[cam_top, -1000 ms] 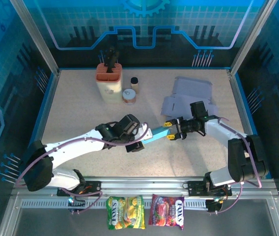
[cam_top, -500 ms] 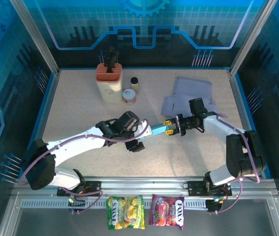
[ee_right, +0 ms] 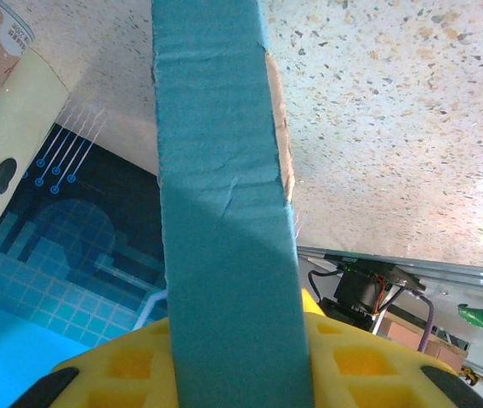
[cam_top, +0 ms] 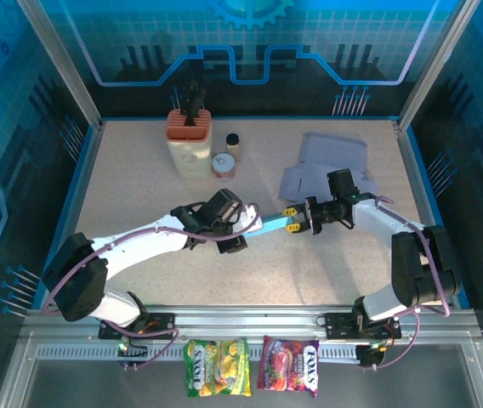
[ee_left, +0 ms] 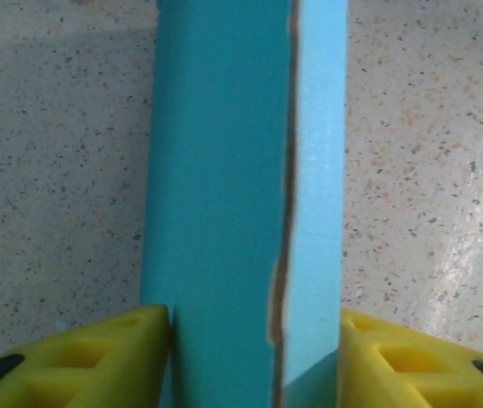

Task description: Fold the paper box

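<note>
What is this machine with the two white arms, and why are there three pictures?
It is a robot: two arms bolted to a table. One picture looks down from above; the other two come from a small camera on each wrist. Each arm ends in a yellow-fingered end effector. The left end effector and the right end effector each pinch one end of the same long blue paper box. Further back stand a beige holder, a can and flat grey cardboard.
</note>
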{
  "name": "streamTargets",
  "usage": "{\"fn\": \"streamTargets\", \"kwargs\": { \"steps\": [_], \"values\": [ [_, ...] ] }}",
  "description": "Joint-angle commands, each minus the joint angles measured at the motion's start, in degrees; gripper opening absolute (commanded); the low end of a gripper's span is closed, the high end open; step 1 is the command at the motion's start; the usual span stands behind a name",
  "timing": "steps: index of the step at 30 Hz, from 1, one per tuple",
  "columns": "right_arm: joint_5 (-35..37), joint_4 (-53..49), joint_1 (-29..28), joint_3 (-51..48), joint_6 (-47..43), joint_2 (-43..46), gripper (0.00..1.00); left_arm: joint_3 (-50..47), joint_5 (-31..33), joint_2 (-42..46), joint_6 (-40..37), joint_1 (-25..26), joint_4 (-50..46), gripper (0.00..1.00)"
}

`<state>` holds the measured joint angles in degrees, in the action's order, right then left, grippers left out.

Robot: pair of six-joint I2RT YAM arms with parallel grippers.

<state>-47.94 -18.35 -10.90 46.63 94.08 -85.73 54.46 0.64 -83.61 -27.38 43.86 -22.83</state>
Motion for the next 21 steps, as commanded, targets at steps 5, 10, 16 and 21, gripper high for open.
{"fn": "streamTargets", "kwargs": {
  "steps": [5, 10, 16, 21],
  "values": [
    [0.81, -2.38, 0.98, 3.42, 0.62, -0.48, 0.43, 1.88, -7.02, -0.94, 0.29, -1.94, -2.70, 0.42],
    [2.09, -3.17, 1.49, 6.99, -1.84, -0.15, 0.54, 2.85, -12.20, -1.07, 1.94, -4.20, -4.05, 0.37],
    [17.08, -13.78, 3.33, 10.83, -14.40, 8.92, 0.58, 3.54, -15.99, -0.93, 3.54, -6.11, -5.00, 0.38],
    [38.57, -20.43, -3.61, 8.17, -20.82, 23.48, 0.56, 3.97, -16.62, -1.23, 4.70, -6.24, -5.72, 0.39]
  ]
}}
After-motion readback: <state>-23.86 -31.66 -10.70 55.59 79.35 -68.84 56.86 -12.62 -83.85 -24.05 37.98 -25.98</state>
